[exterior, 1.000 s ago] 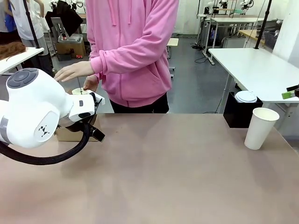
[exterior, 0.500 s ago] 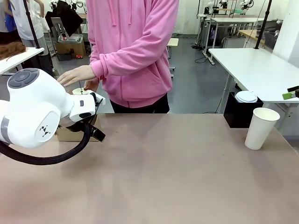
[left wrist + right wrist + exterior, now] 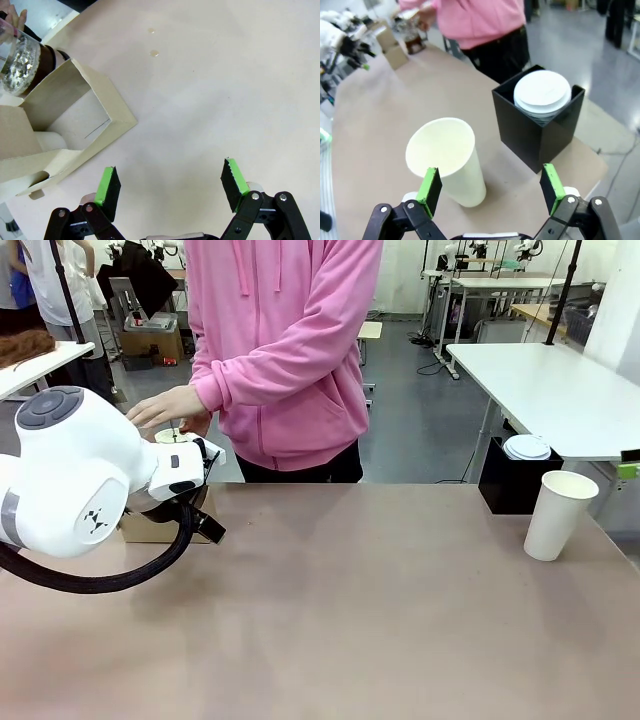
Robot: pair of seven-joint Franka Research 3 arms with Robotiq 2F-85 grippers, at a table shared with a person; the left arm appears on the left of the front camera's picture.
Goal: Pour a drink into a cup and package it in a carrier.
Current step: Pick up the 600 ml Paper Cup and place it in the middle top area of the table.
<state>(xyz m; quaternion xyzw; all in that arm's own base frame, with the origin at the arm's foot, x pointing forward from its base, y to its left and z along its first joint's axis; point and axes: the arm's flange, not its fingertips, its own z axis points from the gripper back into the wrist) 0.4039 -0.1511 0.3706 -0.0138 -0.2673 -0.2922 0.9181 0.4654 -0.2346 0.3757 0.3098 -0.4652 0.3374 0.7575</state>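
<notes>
An empty white paper cup (image 3: 558, 515) stands upright at the table's right end. In the right wrist view the cup (image 3: 451, 162) lies just ahead of my open right gripper (image 3: 490, 189), nearer its left pad. In the front view my right gripper (image 3: 629, 470) pokes in at the right edge. My left gripper (image 3: 171, 187) hangs open over bare table beside the brown cardboard carrier (image 3: 65, 125). Behind the carrier stands the glass pitcher (image 3: 20, 70) with the dark drink (image 3: 47, 59). A person has one hand above the pitcher's lid and the other at the pitcher's side.
A black box (image 3: 540, 125) holding a stack of white lids (image 3: 542, 95) stands past the cup at the table's far right corner. A person in a pink hoodie (image 3: 280, 350) stands at the far side. A few droplets (image 3: 155, 52) lie on the table.
The person's hand has shifted a little right over the pitcher's lid. At the right edge, my right gripper's green pad has dropped lower. The left arm has not moved.
</notes>
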